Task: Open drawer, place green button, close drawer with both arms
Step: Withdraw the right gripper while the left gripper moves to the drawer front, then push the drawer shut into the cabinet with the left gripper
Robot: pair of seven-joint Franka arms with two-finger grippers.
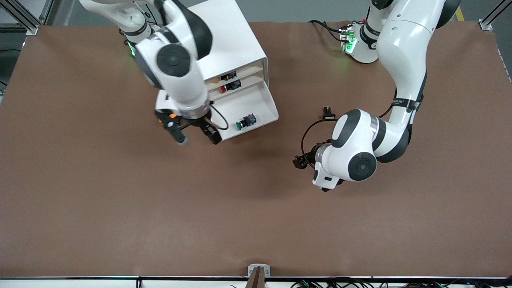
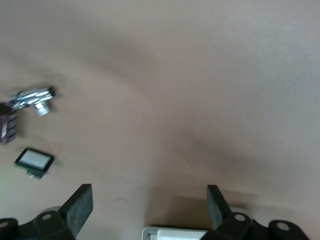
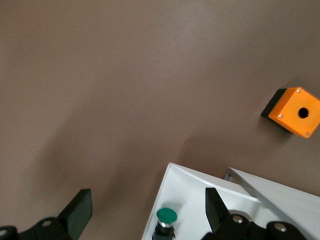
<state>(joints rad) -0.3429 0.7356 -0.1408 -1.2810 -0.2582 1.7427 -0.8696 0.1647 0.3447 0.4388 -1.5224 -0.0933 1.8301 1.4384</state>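
The white cabinet [image 1: 234, 44] stands at the table's back. Its third drawer [image 1: 250, 102] is pulled out. The green-capped button [image 1: 244, 123] lies in the drawer near its front rim. My right gripper [image 1: 196, 135] is open and empty, over the drawer's front corner toward the right arm's end. In the right wrist view the open gripper [image 3: 147, 210] straddles the drawer's rim [image 3: 192, 185], with the button [image 3: 166, 216] between the fingers. My left gripper [image 1: 301, 162] is over bare table beside the drawer, toward the left arm's end. The left wrist view shows it [image 2: 150, 205] open and empty.
An orange cube with a hole [image 3: 295, 112] sits on the table under the right arm. A small black switch with a white face [image 2: 34, 161] and a metal part [image 2: 34, 97] lie near the left arm. The two upper drawers [image 1: 230, 81] show red and orange parts.
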